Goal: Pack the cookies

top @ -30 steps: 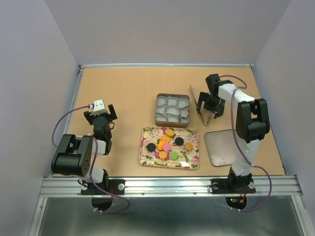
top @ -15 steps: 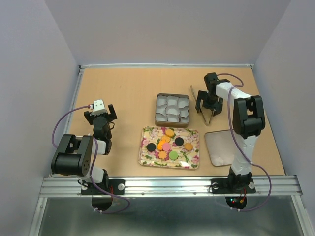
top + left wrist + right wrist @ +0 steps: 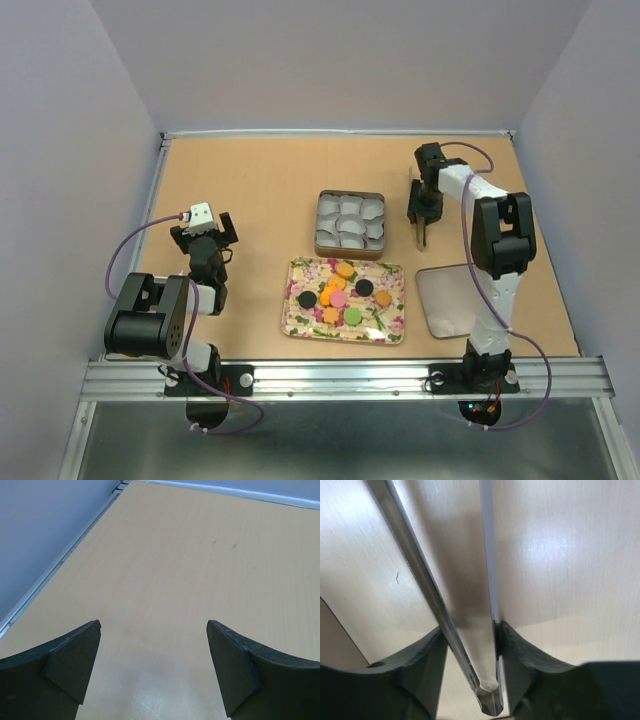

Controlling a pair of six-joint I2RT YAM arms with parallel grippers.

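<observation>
**Q:** Where do the cookies [image 3: 340, 290] lie?
**A:** Clustered on the floral tray [image 3: 297, 322] at mid-bench, just in front of the tin [image 3: 350, 254] lined with white paper cups [image 3: 350, 222].

**Q:** State of the right hand [image 3: 470, 640]?
**A:** Clamped on metal tongs [image 3: 417, 572], with one finger pressing each tong arm. It stands just right of the tin, apart from the cookies.

**Q:** And the left hand [image 3: 154, 625]?
**A:** Fingers spread wide over the bare bench [image 3: 175, 555], gripping nothing, well left of the tray.
</observation>
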